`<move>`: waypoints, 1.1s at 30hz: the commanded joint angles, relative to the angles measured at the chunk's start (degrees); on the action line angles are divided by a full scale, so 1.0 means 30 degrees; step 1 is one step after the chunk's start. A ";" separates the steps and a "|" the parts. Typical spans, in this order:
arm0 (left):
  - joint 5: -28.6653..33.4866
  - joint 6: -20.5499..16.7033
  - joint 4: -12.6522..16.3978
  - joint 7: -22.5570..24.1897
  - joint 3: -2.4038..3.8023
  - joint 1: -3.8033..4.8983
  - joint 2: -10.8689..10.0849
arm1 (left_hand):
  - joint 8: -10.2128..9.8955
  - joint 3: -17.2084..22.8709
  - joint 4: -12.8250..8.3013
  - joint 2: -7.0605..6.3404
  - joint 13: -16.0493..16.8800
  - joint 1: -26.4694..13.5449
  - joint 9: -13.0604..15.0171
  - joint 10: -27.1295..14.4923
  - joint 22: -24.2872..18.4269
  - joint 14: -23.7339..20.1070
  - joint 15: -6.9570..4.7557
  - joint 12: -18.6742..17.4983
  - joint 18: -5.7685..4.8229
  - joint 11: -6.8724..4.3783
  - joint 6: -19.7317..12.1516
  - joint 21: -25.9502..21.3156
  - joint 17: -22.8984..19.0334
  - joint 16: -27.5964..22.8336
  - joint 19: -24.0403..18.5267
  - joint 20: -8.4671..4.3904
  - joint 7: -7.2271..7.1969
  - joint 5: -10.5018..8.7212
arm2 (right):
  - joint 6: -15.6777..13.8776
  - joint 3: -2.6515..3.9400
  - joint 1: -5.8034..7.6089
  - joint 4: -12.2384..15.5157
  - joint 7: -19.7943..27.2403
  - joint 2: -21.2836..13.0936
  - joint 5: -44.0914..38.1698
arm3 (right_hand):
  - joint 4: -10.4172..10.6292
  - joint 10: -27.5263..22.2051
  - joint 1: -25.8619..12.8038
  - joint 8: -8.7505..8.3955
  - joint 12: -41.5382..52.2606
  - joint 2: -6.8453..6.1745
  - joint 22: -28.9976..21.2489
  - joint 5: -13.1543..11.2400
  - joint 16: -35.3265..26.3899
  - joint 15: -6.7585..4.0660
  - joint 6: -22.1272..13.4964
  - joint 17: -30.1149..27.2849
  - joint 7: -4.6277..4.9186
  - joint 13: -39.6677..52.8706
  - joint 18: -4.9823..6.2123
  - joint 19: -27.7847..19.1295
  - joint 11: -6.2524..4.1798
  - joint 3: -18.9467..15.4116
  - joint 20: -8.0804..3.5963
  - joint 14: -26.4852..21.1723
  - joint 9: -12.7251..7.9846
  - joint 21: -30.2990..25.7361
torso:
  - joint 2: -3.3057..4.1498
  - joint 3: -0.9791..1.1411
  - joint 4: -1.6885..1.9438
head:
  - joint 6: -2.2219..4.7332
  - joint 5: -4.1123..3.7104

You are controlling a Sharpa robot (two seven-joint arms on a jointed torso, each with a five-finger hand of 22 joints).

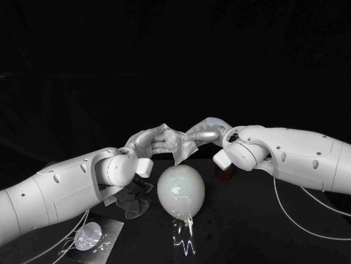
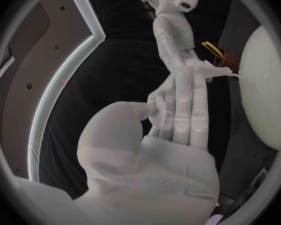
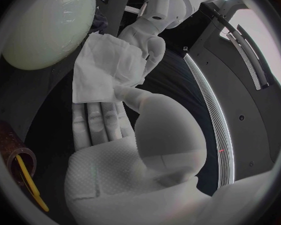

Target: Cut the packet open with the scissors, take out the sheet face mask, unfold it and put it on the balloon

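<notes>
Fingers (image 3: pixel 104 121) of our left hand (image 1: pixel 153 142) and right hand (image 1: pixel 209 132) pinched the folded mask (image 1: pixel 181 149) mid-frame, just above the balloon (image 1: pixel 181 190), so we judged extraction done, with unfolding and placing to come.

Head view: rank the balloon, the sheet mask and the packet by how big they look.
1. balloon, clearly largest.
2-3. packet and sheet mask: not ranked. The packet lies nearer the camera, and the left hand and right hand cover part of the mask.
</notes>
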 commanded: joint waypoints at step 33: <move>0.1800 0.0698 -0.0183 0.2255 0.0041 0.0071 0.0337 | 0.0269 0.0363 -0.1487 0.1151 -0.0333 0.0729 0.0459 -0.7967 -0.0282 -1.3298 0.3215 0.0019 -0.0926 0.2562 -0.1542 -0.3707 -0.0684 0.0532 -1.0749 0.3129 0.1800 0.0069 | 0.0327 0.0002 -0.0012 0.0746 0.0887 -0.0223 0.2373 | -0.0274 0.0406 0.0177 0.0287 -0.0244 0.0274 0.0747 -0.0474 0.0180 -0.0053 0.0103 0.0233 -0.0113 -0.0062 0.0225 0.0075 -0.0069 -0.0093 -0.0165 0.0199 0.0105 0.0921 | -0.0008 -0.0021 0.0000 | 0.0190 0.0232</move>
